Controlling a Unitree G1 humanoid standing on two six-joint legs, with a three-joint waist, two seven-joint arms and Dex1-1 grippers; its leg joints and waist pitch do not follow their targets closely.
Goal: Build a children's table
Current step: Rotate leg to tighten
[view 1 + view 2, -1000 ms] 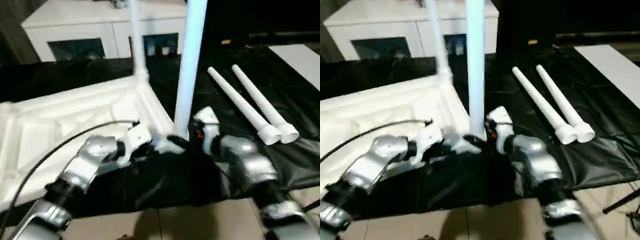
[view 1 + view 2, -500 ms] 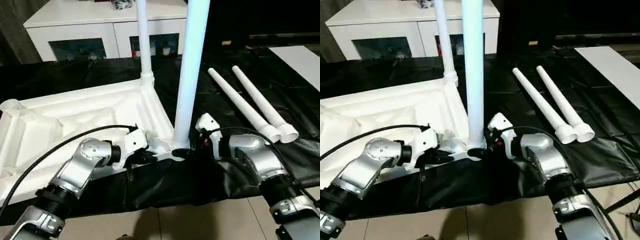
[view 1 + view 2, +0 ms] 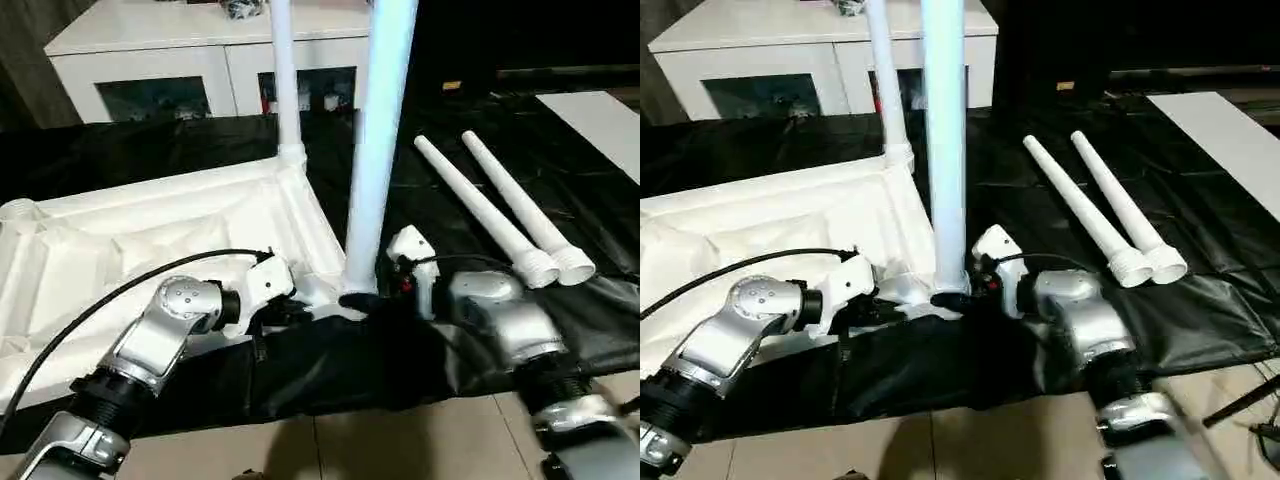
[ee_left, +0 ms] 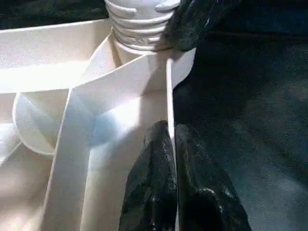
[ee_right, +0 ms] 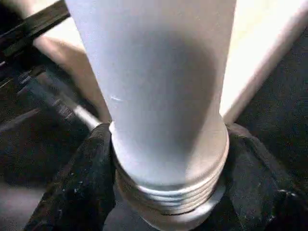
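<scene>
The white tabletop (image 3: 150, 230) lies upside down on a black sheet, ribs facing up. One leg (image 3: 284, 90) stands upright in its far right corner socket. A second leg (image 3: 378, 150) stands in the near right corner socket. My right gripper (image 3: 365, 300) is shut on that leg's threaded base (image 5: 168, 159), with a black finger (image 5: 77, 187) on each side. My left gripper (image 3: 290, 312) is shut on the tabletop's thin near rim (image 4: 169, 96), its fingers (image 4: 154, 163) pinching the wall just beside that corner. Two loose legs (image 3: 485, 215) (image 3: 525, 205) lie side by side at the right.
A white cabinet with glass doors (image 3: 200, 60) stands behind the sheet. The black sheet (image 3: 400, 370) hangs over the front edge above the tiled floor (image 3: 400, 440). A white board (image 3: 600, 115) lies at the far right. A black cable (image 3: 90, 320) arcs over my left forearm.
The head camera has shifted and steadied. My right forearm has turned a little at the near leg's base. Both grips stay as they were.
</scene>
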